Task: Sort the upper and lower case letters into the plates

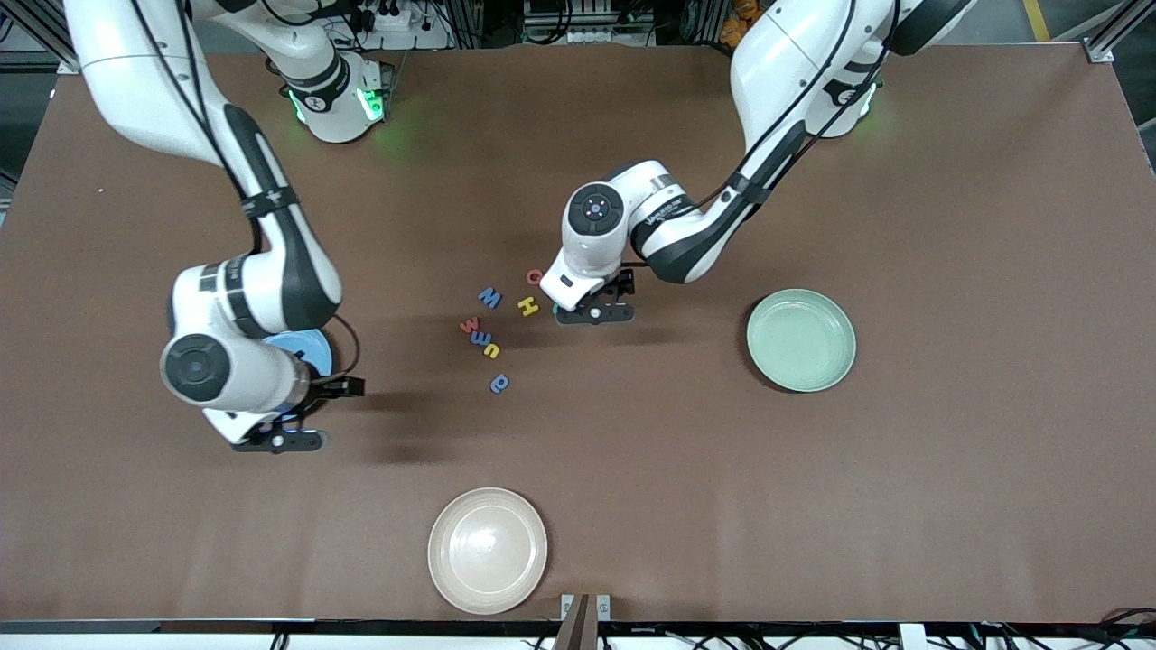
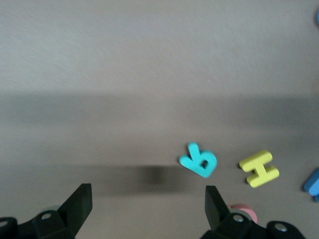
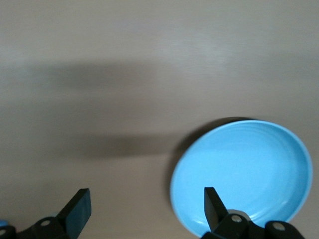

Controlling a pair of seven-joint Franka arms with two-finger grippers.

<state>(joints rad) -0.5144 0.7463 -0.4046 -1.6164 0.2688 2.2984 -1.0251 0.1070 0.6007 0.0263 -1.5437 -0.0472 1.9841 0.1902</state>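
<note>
Though unheld, teal letter (image 2: 199,161) beside left end effector (image 2: 148,204).

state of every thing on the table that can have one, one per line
left pincer: open, empty, low over the letter cluster
right pincer: open, empty, over the blue plate's edge
blue plate: upright, empty as far as it shows
mint green plate: upright, empty
cream plate: upright, empty
teal letter: flat on the table, unheld
yellow H: flat on the table beside it
</note>
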